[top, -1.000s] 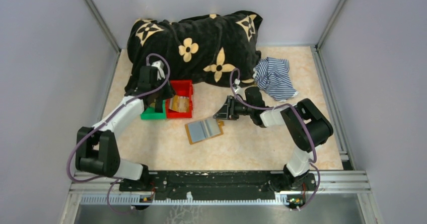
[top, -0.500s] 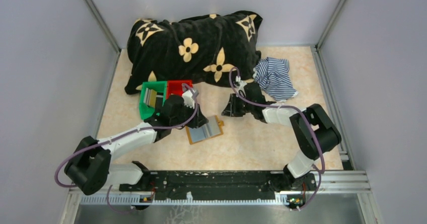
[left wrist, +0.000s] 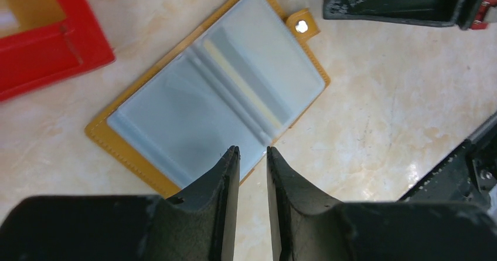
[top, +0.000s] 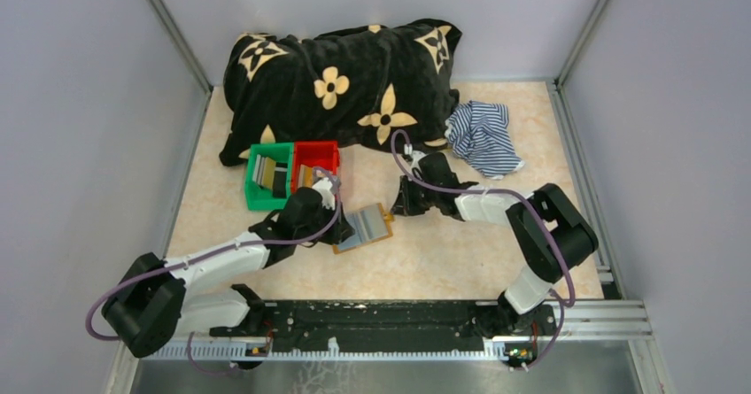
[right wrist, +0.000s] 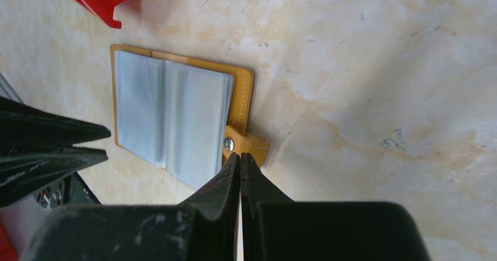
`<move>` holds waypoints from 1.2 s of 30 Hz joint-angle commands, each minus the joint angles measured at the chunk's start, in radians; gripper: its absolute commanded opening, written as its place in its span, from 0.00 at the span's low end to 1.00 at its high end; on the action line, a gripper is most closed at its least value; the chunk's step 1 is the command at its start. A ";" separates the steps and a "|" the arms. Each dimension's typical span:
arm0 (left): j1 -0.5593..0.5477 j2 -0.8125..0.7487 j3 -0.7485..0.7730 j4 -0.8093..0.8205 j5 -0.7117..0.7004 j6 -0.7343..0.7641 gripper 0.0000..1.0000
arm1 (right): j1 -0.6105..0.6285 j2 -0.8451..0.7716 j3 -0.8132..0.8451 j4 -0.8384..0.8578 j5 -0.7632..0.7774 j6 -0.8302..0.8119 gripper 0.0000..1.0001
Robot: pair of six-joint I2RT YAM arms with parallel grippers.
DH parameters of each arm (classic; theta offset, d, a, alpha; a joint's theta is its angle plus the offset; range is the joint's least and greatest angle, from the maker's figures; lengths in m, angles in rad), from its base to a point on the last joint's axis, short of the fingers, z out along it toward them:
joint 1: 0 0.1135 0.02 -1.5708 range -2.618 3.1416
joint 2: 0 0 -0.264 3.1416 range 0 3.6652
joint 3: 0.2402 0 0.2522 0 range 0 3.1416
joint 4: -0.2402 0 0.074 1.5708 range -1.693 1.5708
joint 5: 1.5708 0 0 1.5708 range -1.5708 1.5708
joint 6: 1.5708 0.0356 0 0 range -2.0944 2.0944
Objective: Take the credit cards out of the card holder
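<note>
Two black two-finger grippers flank the work. At left, the left gripper [left wrist: 252, 154] holds its jaws a narrow slit apart with nothing between them, tips over the near edge of the small tan-orange bifold card holder [left wrist: 217, 91]. This holder lies open and flat on the beige marbled table [left wrist: 381, 97], near the red plastic bin [left wrist: 53, 44]. Its grey-blue pocket panels face up, and a thin yellowish strip of the cover shows through the right-hand pocket beside the spine. Expect the holder to be light, floppy at the fold and prone to sliding when pulled. Expect a credit card to be stiff, light and slick in its sleeve. Grip the card by its edge, and pin the holder at the snap tab [right wrist: 245, 146]. At right, the right gripper [right wrist: 239, 155] is clenched and empty, tips at that tab; contact cannot be confirmed.
</note>
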 commanded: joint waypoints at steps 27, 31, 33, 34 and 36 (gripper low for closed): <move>-0.004 0.106 -0.056 -0.097 -0.110 -0.104 0.29 | 0.104 -0.006 -0.028 0.065 -0.030 -0.001 0.00; -0.004 0.105 -0.054 -0.103 -0.111 -0.101 0.29 | 0.108 -0.003 -0.020 0.046 0.010 0.001 0.00; -0.004 0.097 -0.057 -0.106 -0.115 -0.101 0.28 | 0.108 -0.004 -0.020 0.034 0.024 -0.003 0.00; -0.004 0.094 -0.058 -0.106 -0.116 -0.101 0.29 | 0.109 -0.004 -0.021 0.030 0.029 -0.002 0.00; -0.004 0.089 -0.063 -0.105 -0.119 -0.102 0.29 | 0.109 -0.002 -0.021 0.026 0.035 -0.003 0.00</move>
